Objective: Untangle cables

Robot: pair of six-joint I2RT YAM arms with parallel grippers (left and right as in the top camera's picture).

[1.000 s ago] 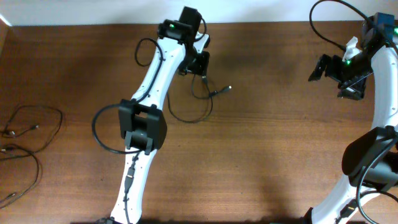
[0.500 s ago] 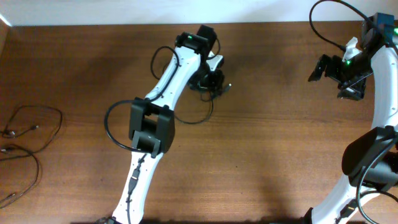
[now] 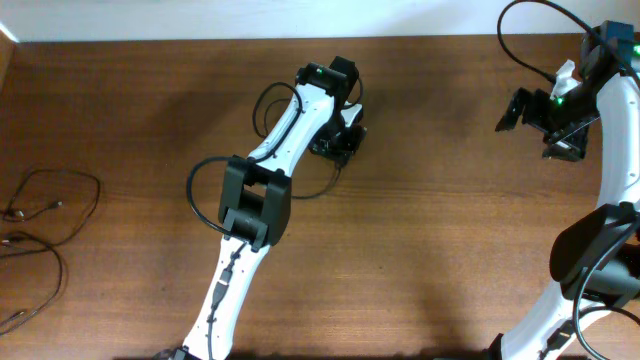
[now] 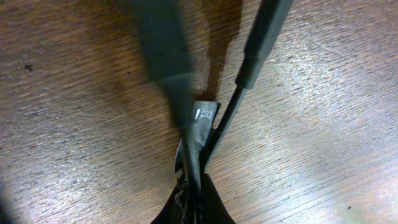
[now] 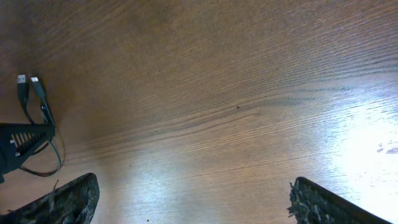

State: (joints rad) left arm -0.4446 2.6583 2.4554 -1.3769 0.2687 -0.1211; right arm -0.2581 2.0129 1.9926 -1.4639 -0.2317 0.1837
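Observation:
One thin black cable [image 3: 322, 188] lies in a loop on the brown table [image 3: 430, 230] near its far middle. My left gripper [image 3: 340, 143] is down on that cable's plug end. In the left wrist view the gripper [image 4: 196, 193] is shut on the cable [image 4: 219, 127], beside a small grey label [image 4: 204, 117]; a thicker black plug body [image 4: 262, 37] stretches away beyond it. My right gripper [image 3: 520, 108] hovers at the far right, open and holding nothing [image 5: 193, 205]. Its camera sees two plug ends [image 5: 28, 84] far to the left.
A separate bundle of thin black cables [image 3: 60, 205] lies at the table's left edge. The left arm's elbow [image 3: 255, 200] and its thick black lead hang over the middle. The right arm [image 3: 600, 250] fills the right edge.
My left arm has swung to the right, over the plug end of the looped cable, and its jaws have shut on the cable. The right arm has not moved.

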